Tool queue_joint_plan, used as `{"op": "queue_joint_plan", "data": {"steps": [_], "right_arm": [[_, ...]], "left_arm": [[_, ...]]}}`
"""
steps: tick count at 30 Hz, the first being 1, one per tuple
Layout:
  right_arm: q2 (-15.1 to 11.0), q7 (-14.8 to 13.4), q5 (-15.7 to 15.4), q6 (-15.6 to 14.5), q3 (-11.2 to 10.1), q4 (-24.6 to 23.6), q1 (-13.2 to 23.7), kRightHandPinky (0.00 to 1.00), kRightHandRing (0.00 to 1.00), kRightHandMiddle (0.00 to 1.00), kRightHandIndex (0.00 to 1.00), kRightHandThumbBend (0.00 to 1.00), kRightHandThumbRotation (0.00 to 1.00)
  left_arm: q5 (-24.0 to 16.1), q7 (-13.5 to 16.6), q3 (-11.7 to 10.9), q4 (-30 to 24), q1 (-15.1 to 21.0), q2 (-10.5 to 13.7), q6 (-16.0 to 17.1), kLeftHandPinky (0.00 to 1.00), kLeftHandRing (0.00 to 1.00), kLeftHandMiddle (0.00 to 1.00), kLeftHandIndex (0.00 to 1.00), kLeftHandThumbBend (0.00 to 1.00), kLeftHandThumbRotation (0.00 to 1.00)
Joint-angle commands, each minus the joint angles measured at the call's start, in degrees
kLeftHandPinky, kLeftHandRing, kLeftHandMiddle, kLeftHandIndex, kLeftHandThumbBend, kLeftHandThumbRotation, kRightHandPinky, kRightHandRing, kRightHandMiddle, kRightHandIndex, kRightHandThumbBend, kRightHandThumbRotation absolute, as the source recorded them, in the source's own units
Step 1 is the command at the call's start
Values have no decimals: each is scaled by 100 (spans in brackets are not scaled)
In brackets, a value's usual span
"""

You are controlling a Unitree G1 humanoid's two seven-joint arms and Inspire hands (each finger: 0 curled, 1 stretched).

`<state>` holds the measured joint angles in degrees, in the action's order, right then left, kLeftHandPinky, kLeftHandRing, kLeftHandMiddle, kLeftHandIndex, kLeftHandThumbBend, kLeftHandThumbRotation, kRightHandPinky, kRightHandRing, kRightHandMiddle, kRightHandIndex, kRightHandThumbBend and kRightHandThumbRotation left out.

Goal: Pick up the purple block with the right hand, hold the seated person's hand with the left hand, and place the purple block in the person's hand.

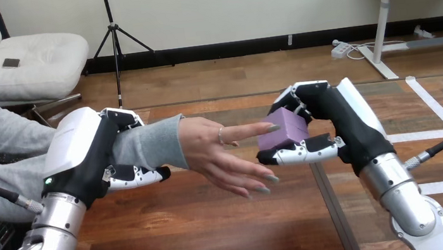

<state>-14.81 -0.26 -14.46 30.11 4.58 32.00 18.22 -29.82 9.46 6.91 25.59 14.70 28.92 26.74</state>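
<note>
The left hand (85, 151) has its fingers and thumb curled round the person's wrist (145, 146), which is sleeved and partly hidden behind that hand. The right hand (339, 120) pinches the purple block (283, 129) between thumb and fingers above the table (219, 233), with its fingers behind the block. The person's hand (212, 148) is spread open just beside the block, but it is hard to tell whether a fingertip touches it.

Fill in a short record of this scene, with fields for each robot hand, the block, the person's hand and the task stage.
left hand: curled round the person's wrist
right hand: pinching the purple block above the table
person's hand: open, stretched toward the block
block and person's hand: overlap at one fingertip; contact unclear
stage: block not yet placed in the person's hand
</note>
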Motion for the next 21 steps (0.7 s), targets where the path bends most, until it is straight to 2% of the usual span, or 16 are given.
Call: {"op": "queue_joint_plan", "data": {"steps": [1,4,21], "right_arm": [[83,17,84,-31,-17,-338,311,33,34,40,43,84,0],[114,21,58,-84,6,-381,303,33,35,40,43,84,0],[278,-61,-28,38,145,-186,389,34,35,40,43,85,0]], "left_arm": [[217,168,-49,-175,650,-248,330,17,22,28,32,70,0],[223,131,-52,-220,634,-259,280,17,22,28,32,70,0],[197,134,-45,-239,649,-336,236,17,22,29,33,72,0]]}}
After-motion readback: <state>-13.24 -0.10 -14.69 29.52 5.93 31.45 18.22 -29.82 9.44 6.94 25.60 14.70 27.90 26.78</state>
